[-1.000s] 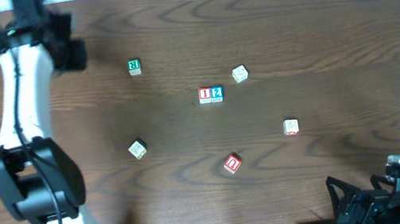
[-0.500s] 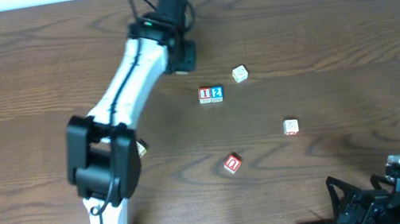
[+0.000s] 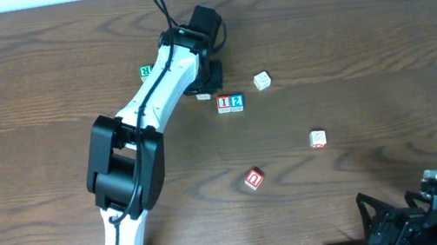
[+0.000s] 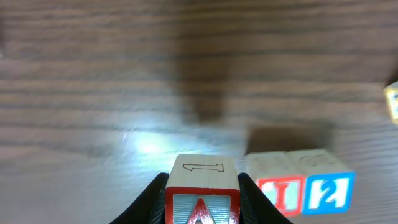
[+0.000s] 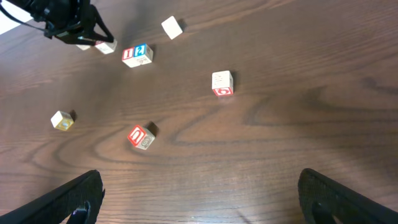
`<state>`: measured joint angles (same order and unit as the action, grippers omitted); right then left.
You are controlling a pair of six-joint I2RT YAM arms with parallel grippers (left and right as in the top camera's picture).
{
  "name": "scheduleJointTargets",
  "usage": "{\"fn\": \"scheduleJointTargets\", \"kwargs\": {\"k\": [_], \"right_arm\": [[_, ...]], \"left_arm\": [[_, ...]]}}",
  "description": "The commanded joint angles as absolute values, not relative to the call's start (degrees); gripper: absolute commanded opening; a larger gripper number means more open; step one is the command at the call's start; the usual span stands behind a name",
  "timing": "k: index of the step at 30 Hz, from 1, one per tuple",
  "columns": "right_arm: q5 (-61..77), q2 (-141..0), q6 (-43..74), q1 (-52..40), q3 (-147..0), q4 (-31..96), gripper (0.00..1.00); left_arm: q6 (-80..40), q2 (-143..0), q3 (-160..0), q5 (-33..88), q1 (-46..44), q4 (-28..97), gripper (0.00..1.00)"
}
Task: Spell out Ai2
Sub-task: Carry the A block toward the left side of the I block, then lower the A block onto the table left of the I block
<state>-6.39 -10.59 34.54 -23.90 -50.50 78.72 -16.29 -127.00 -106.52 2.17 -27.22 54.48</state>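
Note:
My left gripper (image 3: 206, 87) is shut on the red "A" cube (image 4: 202, 194) and holds it just left of the "I" cube, a little above the table. The red "I" cube (image 3: 224, 103) and the blue "2" cube (image 3: 237, 101) stand touching side by side at the table's middle; they also show in the left wrist view (image 4: 283, 186) (image 4: 328, 185). My right gripper (image 5: 208, 196) is open and empty near the front right edge, far from the cubes.
A green "R" cube (image 3: 145, 71) sits left of my left arm. A pale cube (image 3: 262, 80) lies right of the "2". Another pale cube (image 3: 318, 138) and a red cube with a curved letter (image 3: 253, 179) lie nearer the front. A yellowish cube (image 5: 62, 120) lies to the left.
My left arm has swung from the far left corner to the right and come down beside the "I" cube, the "A" cube in its jaws. The right arm has not moved.

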Motion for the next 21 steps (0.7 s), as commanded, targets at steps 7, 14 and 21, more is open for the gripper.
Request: {"fn": "scheduleJointTargets", "kwargs": {"k": [7,14,21], "right_arm": [[-6.6,-10.3,35.3,-24.1,-50.5,78.9,0.99],[-6.6,-10.3,35.3,-24.1,-50.5,78.9,0.99],[-6.6,-10.3,35.3,-24.1,-50.5,78.9,0.99]], "left_arm": [[-16.8,-109.7,-93.1,-0.3,-26.7,46.1,0.06],[-16.8,-108.8,-84.8,-0.6,-26.8,37.4,0.05],[-20.9,-112.6,-84.8,0.8,-27.3,37.8,0.06]]}}
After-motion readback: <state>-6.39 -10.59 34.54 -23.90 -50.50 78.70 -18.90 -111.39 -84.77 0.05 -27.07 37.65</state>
